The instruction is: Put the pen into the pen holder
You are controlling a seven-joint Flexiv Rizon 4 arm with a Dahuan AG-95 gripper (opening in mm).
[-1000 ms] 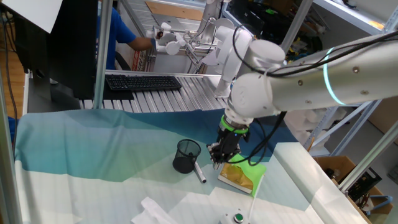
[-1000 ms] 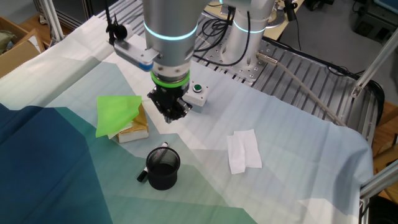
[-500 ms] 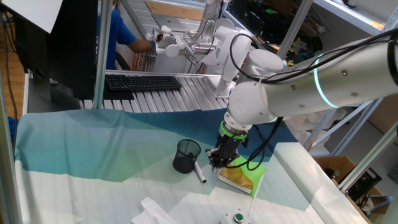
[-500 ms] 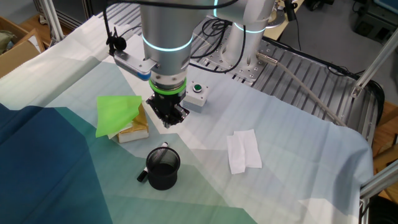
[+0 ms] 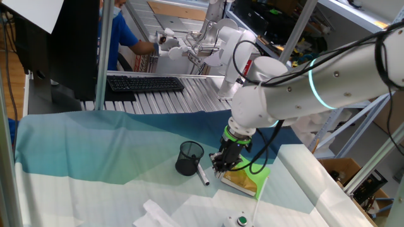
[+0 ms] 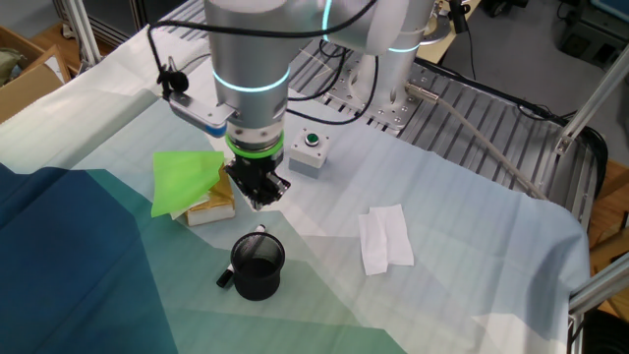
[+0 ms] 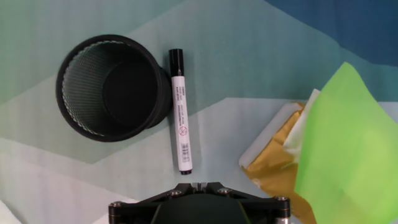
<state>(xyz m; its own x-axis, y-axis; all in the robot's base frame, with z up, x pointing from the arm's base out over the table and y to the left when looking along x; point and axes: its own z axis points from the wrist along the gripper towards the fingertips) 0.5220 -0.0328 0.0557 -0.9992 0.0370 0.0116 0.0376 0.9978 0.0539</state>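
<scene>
The pen (image 7: 180, 118), silver-white with a black cap, lies flat on the cloth right beside the pen holder (image 7: 81, 50), a black mesh cup that stands upright and empty. In one fixed view the pen (image 5: 203, 176) lies to the right of the holder (image 5: 189, 157). In the other fixed view only its ends show round the holder (image 6: 257, 265). My gripper (image 5: 219, 165) hovers above the cloth just right of the pen, between it and the sponge. Its jaws look closed and empty (image 6: 256, 200). In the hand view only the gripper body (image 7: 198, 185) shows at the bottom edge.
A yellow sponge block under a green cloth (image 7: 336, 149) (image 6: 187, 177) lies close to the gripper. A grey box with a green button (image 6: 312, 143) and a white folded paper (image 6: 385, 238) lie on the cloth. A keyboard (image 5: 145, 83) sits at the back.
The gripper has moved down and sideways toward the pen and holder, away from the button box. The pen and holder have not moved.
</scene>
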